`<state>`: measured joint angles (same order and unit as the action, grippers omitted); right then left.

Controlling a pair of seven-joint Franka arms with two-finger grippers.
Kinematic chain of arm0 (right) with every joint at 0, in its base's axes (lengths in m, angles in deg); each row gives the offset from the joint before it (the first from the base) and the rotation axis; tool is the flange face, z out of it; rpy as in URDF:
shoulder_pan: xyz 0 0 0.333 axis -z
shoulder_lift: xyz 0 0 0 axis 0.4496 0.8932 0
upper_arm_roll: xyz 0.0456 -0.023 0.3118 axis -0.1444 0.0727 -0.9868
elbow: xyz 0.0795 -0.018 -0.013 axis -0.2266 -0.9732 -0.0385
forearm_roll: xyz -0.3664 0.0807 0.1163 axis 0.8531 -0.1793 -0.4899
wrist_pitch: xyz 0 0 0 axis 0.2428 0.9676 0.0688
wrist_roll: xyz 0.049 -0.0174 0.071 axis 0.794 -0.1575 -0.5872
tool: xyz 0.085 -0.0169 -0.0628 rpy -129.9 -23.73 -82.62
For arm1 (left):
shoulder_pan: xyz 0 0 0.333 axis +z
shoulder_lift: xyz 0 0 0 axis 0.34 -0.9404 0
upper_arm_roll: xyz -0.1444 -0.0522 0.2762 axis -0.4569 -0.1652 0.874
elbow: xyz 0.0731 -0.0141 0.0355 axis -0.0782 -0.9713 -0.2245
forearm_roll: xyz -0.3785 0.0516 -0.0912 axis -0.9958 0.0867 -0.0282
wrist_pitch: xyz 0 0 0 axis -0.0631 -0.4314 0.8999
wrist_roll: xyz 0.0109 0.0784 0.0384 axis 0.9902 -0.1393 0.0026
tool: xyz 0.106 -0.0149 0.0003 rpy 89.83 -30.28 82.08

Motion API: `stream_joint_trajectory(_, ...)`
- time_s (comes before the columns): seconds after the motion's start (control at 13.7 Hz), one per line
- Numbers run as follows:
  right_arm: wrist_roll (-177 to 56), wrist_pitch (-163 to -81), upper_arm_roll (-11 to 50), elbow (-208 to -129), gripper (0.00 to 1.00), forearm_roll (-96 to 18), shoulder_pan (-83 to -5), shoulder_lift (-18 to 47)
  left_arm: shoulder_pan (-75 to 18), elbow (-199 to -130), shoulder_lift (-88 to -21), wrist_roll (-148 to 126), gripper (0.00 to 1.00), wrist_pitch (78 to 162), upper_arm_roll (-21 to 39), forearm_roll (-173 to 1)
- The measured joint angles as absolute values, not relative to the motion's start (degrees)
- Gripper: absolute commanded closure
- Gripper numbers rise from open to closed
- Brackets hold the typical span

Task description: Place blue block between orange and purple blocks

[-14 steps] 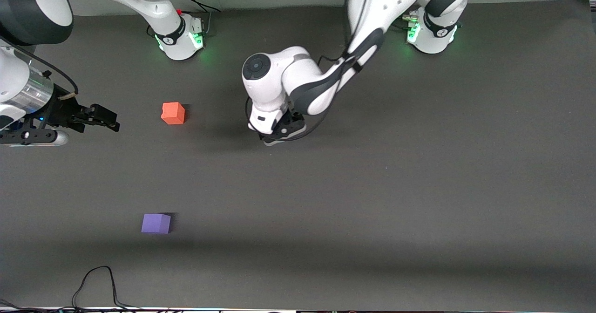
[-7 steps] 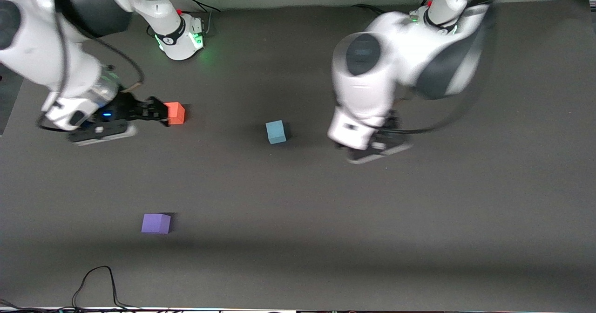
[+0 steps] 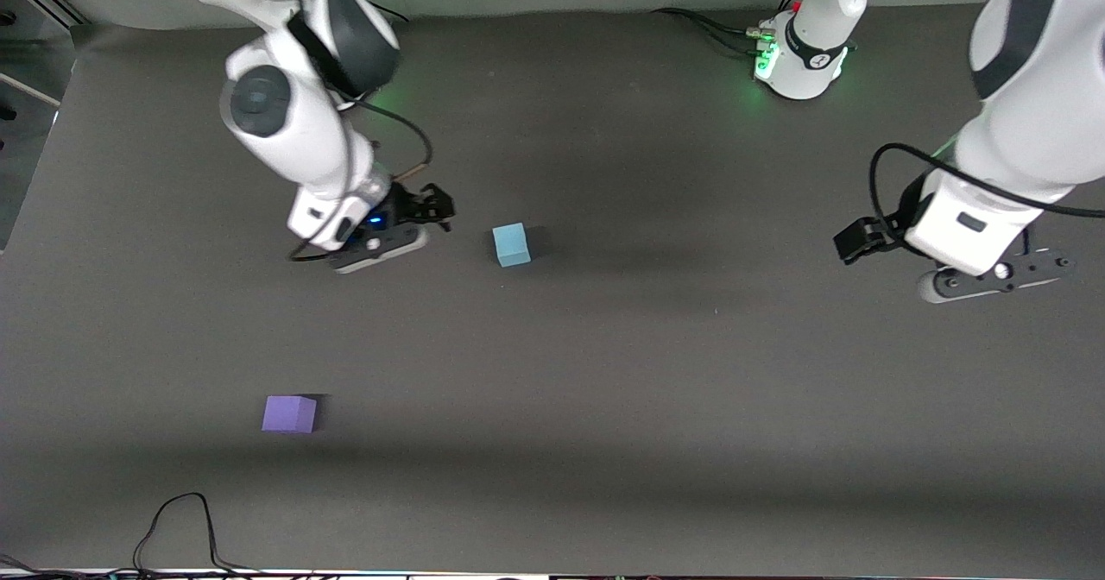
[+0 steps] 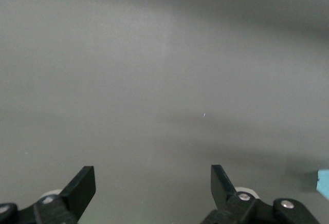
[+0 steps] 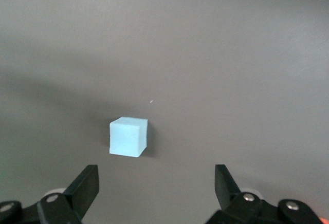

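Blue block at frame centre on bare table, untouched, open room on every side; purple block lower left, well apart; orange block not visible; right pincer, fingers apart, high above the table, left of the blue block; left pincer, fingers apart, at the right edge.

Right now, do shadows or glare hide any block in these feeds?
Front view: soft arm shadows on the mat, no glare; blue block and purple block show clearly, the orange block is hidden under the right arm. Right wrist view: blue block crisp, a small shadow beside it. Left wrist view: only its edge shows.
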<state>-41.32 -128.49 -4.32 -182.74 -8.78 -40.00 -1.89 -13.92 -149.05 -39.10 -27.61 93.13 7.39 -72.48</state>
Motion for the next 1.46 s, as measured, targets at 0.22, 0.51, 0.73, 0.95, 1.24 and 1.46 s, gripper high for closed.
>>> stream_joint_trajectory(0.22,-32.8,-131.9,-9.1,-185.0,0.00,-5.2,-40.2,1.6,-17.3,-155.7,-35.4,-22.4,0.00,94.4,14.4,-73.4)
stream_joint_trajectory(0.51,-23.1,-138.2,-11.6,-185.9,0.00,2.1,-42.0,8.5,-27.1,-162.5,-30.4,-17.9,0.00,96.4,27.8,-73.7)
stream_joint_trajectory(0.73,-21.5,-145.0,-11.6,-187.7,0.00,2.4,-42.2,12.4,-29.1,-163.5,-29.5,-16.8,0.00,96.4,30.9,-73.8)
stream_joint_trajectory(0.95,-21.1,-148.9,-11.6,-189.4,0.00,2.4,-42.5,14.7,-29.1,-162.8,-29.4,-12.8,0.00,96.6,31.0,-73.7)
stream_joint_trajectory(1.24,-18.7,-150.6,-11.6,-189.6,0.00,3.5,-42.8,15.7,-29.1,-162.3,-29.1,-10.8,0.00,96.5,31.2,-73.7)
stream_joint_trajectory(1.46,-15.6,-150.9,-11.7,-189.7,0.00,6.9,-42.9,16.9,-29.1,-162.4,-29.1,-10.5,0.00,95.7,31.2,-73.7)
